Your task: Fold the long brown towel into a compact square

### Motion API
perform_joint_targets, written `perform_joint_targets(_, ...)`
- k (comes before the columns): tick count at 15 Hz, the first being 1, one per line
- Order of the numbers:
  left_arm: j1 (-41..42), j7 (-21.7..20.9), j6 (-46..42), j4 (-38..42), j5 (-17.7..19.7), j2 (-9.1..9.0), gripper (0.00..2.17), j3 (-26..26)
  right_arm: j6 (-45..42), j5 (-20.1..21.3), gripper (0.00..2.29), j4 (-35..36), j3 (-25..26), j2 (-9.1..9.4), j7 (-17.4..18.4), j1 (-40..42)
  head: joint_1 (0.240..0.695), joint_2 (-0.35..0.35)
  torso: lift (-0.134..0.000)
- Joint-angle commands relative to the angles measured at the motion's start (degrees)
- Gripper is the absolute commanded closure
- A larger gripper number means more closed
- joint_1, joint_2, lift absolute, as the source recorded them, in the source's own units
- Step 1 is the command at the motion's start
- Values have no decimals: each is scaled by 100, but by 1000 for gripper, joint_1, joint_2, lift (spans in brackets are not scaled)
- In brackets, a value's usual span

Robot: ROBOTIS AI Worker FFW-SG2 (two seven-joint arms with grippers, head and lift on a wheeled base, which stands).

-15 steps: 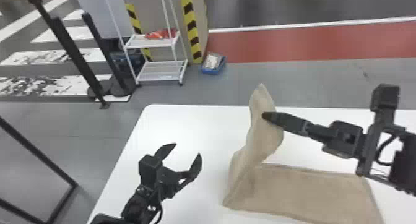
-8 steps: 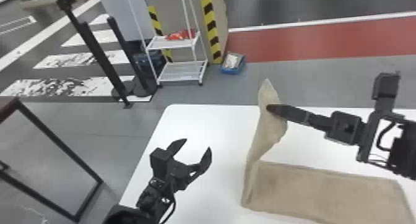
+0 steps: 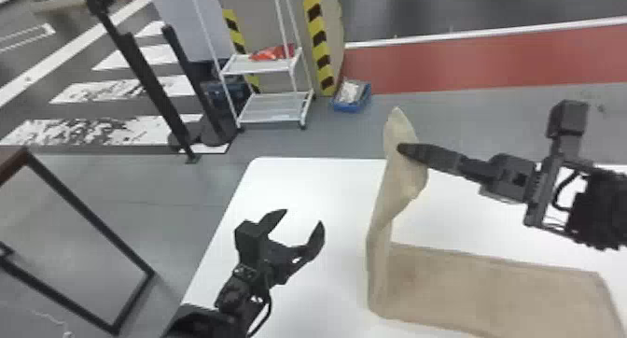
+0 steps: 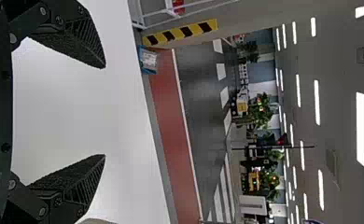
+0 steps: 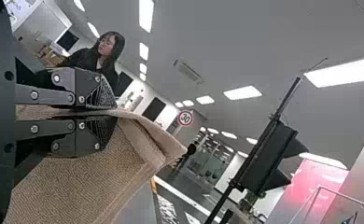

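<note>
Towel point(image 3: 494, 285) cut off at head view's bottom.

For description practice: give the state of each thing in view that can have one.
Brown towel: one end raised, rest flat on the table.
Left gripper: fingers open, holding nothing.
Right gripper: fingers shut on the towel.
White cart: red item on upper shelf.
Blue bin: loaded.

The head view looked forward and down over the flat white bench point(image 3: 326, 183). Close behind the black two-fingered left tool point(image 3: 303, 218), one wrist view faced outward, sharing the head view's red floor strip point(image 3: 466, 61); close behind the black right tool point(image 3: 402, 148), another faced the grey ceiling point(image 5: 259, 37), sharing its brown cloth towel point(image 3: 400, 173).
</note>
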State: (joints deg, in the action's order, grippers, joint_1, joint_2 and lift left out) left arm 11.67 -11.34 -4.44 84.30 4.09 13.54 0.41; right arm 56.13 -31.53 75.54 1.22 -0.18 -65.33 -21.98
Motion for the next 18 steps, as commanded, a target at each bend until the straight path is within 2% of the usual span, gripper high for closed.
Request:
perform_joint_targets(1, -7, -9, -17, -27, 39, 26, 228, 38, 96, 271, 1058, -320, -7, 23, -173, -122, 695, 302, 0)
perform_joint_targets(3, -25, -9, 1, -54, 57, 61, 228, 56, 448, 490, 1146, -382, 203, 23, -410, -96, 695, 305, 0)
perform_joint_targets(8, -95, -9, 18, -106, -4, 61, 228, 21, 1327, 499, 1146, 277, 915, 23, -770, 563, 695, 293, 0)
perform_joint_targets(10, -95, -18, 53, -106, -40, 53, 228, 3, 1362, 481, 1146, 321, 1118, 18, -823, 730, 695, 281, 0)
perform_joint_targets(13, -95, -35, 159, -106, -128, 44, 228, -14, 1344, 543, 1146, 198, 1443, -325, -1025, 844, 695, 247, 0)
perform_joint_targets(16, -77, -44, 229, -106, -171, 35, 228, -41, 1309, 719, 1146, -48, 1873, -580, -1271, 915, 695, 191, 0)
perform_joint_targets(18, -51, -44, 247, -98, -207, 26, 228, -50, 1327, 772, 1146, -215, 1979, -774, -1299, 976, 695, 162, 0)
